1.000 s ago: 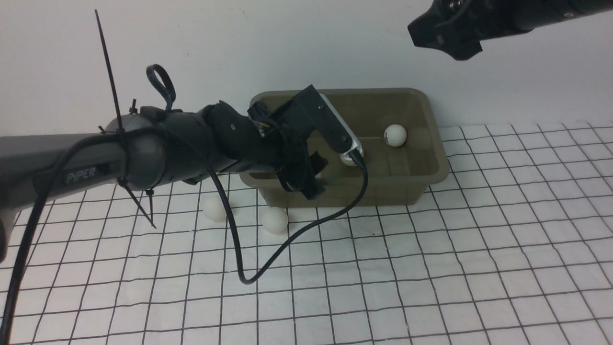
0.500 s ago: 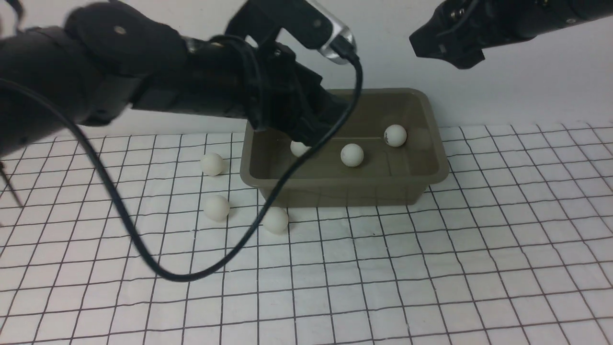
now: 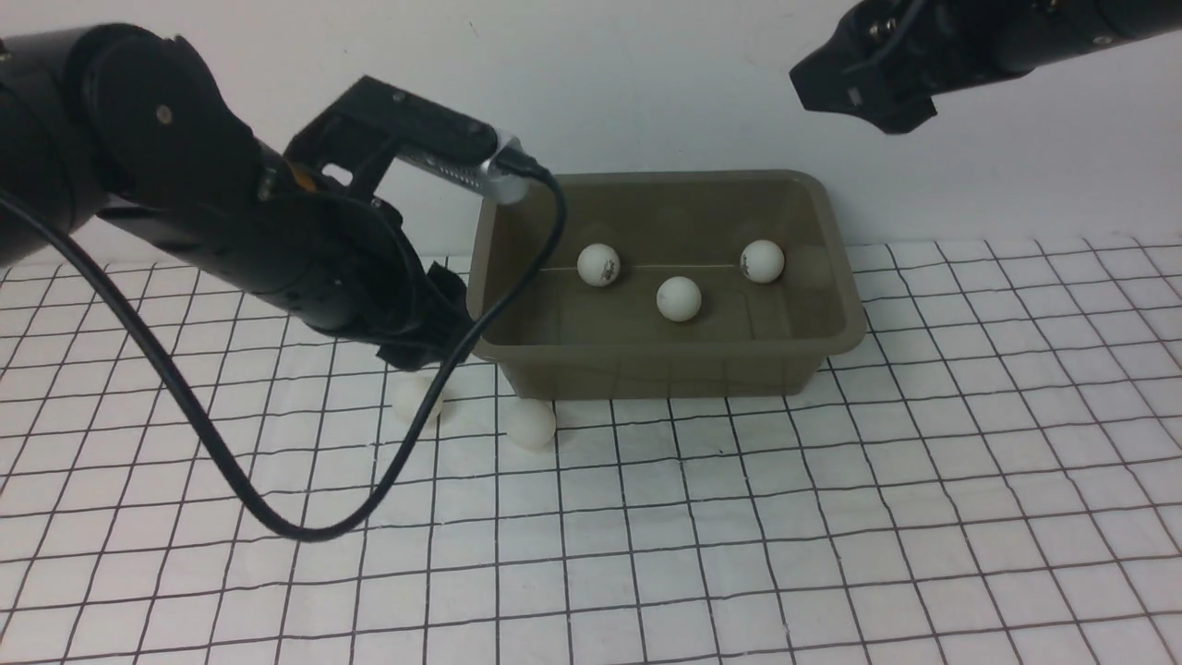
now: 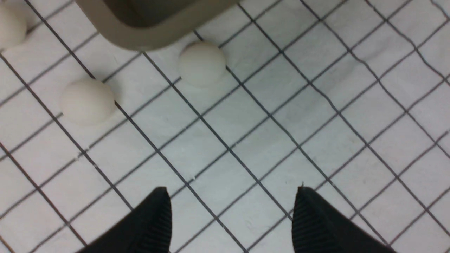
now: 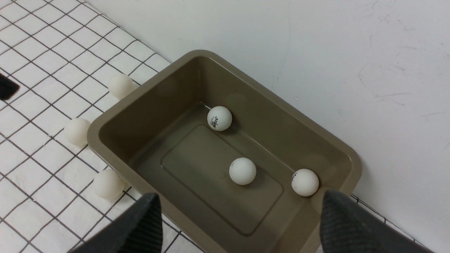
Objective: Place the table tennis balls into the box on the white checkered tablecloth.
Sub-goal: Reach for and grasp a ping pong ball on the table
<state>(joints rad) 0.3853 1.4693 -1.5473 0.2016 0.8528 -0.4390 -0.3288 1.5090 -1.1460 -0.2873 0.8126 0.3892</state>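
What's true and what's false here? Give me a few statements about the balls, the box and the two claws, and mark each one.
1. Three table tennis balls lie inside the box. True.
2. The left gripper is holding a ball. False: its jaws are open and empty, above the tablecloth.
3. Three other balls lie on the tablecloth outside the box. True; the right wrist view shows all three.
4. The right gripper is resting down on the cloth. False: it hangs open, high above the box.
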